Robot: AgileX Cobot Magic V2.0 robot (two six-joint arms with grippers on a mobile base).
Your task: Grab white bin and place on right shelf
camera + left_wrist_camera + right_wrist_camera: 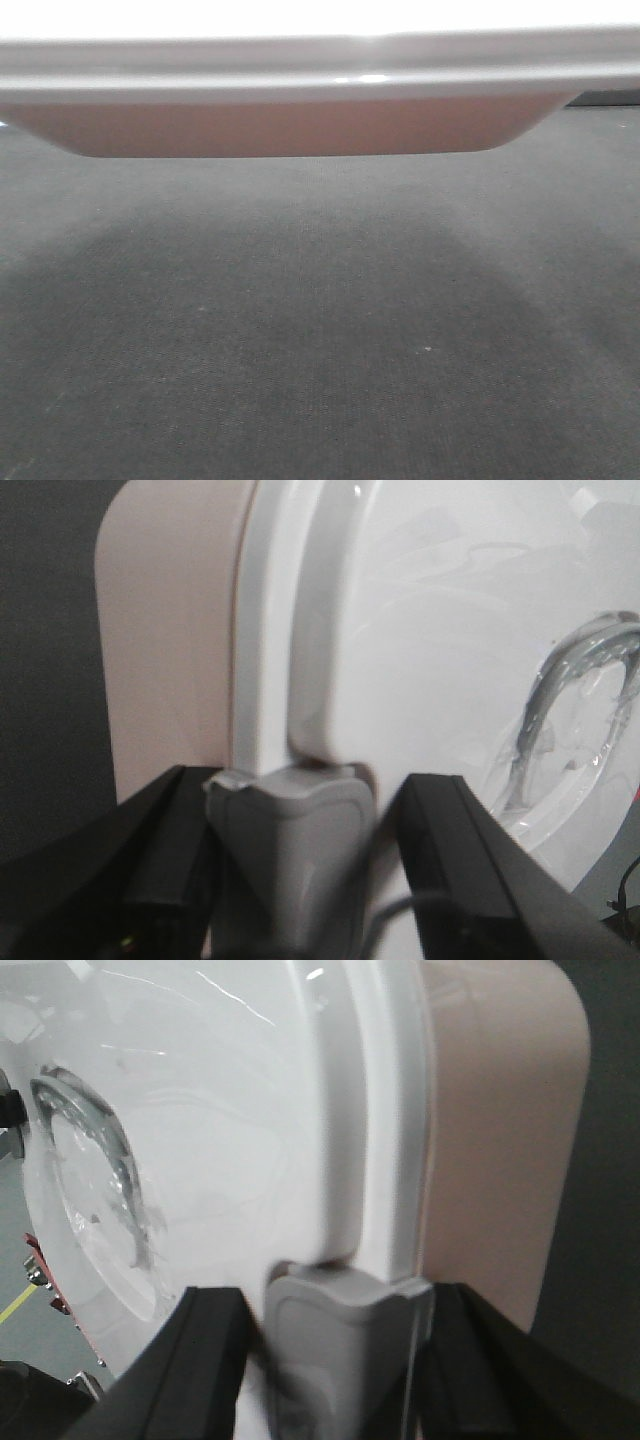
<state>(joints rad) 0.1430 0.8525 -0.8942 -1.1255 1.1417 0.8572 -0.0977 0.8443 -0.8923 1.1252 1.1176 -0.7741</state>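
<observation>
Black on grey at the left: clamping the left gripper (305, 790) over the left clasp (290, 855) at the lid (430, 620) edge of the white bin (170, 640), hugging that clasp on both sides with the fingers (150, 830), apparently gripping firmly. Further across, catching the glare on the glossy lid and showing the recessed handle (575, 700). In the middle, hanging the bin level in mid-air, holding its pinkish underside clear above the dark carpet (320, 350) and throwing a broad shadow straight beneath. Over on the right, mirroring it: squeezing the right gripper (335, 1295) around the right clasp (345, 1360), pressing in from either side, showing the pinkish wall just beyond.
</observation>
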